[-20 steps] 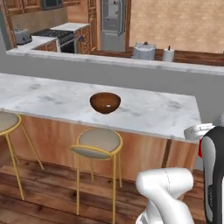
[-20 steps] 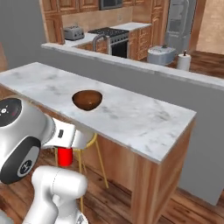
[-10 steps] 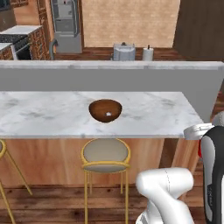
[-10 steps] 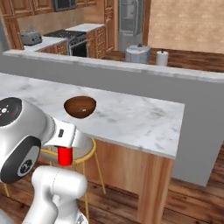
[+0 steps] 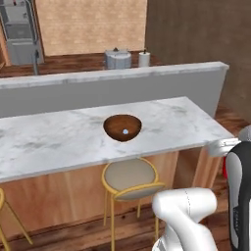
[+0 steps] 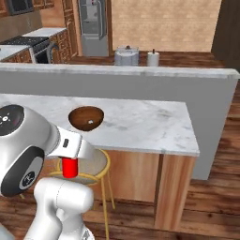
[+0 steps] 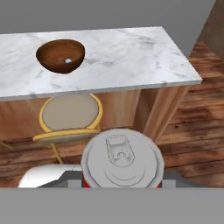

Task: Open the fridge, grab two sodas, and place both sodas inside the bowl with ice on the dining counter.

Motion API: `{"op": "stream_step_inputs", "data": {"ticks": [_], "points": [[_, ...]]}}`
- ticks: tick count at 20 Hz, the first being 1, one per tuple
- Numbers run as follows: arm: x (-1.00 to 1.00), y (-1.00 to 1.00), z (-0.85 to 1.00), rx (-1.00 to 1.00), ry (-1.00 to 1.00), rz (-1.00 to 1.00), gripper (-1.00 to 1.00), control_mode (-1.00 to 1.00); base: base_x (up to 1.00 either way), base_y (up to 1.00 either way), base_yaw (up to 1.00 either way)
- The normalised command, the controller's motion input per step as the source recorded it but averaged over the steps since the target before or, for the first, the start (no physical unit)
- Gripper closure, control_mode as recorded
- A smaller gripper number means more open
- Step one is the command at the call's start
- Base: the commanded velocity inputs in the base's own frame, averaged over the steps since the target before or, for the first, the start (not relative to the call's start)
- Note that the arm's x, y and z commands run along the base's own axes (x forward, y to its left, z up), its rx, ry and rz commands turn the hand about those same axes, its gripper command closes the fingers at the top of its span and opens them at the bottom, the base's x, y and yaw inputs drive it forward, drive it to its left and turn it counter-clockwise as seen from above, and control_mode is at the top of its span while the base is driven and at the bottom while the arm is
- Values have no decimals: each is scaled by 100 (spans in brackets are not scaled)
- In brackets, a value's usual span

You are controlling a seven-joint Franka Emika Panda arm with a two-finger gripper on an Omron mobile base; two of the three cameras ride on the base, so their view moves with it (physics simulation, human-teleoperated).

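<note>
My gripper (image 7: 121,176) is shut on a red soda can (image 7: 121,159) with a silver top, which hides the fingertips. In the right base view the gripper (image 6: 70,163) holds the can (image 6: 70,168) upright, low in front of the dining counter (image 6: 140,123). The dark wooden bowl (image 5: 122,127) (image 6: 86,117) (image 7: 60,56) sits on the marble counter (image 5: 59,139) (image 7: 127,52), ahead of the can and to its left. A tiny pale ice cube (image 5: 125,131) (image 7: 67,61) lies in the bowl. The grey fridge (image 5: 19,29) (image 6: 92,22) stands far back.
A yellow-framed stool (image 5: 130,177) (image 6: 91,164) (image 7: 70,111) stands under the counter below the bowl. Behind the counter rises a plain grey ledge (image 5: 112,76) (image 6: 117,70). A grey pot (image 5: 117,60) and a white roll (image 5: 144,59) stand on the far counter. The marble slab ends at the right (image 6: 192,140).
The whole scene has shifted in both base views, so the base has driven and turned. The counter's right end now looks farther away and the bowl slightly closer. The can stays in the gripper.
</note>
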Motion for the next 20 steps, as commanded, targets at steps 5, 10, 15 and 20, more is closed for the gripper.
{"op": "stream_step_inputs", "data": {"ticks": [5, 10, 15, 20], "points": [[0, 0, 0, 0, 0, 0, 100, 100, 23, 100, -30], [0, 0, 0, 0, 0, 0, 100, 100, 71, 97, -13], [0, 0, 0, 0, 0, 0, 100, 100, 100, 39, -1], [0, 0, 0, 0, 0, 0, 100, 100, 90, 1, -1]]}}
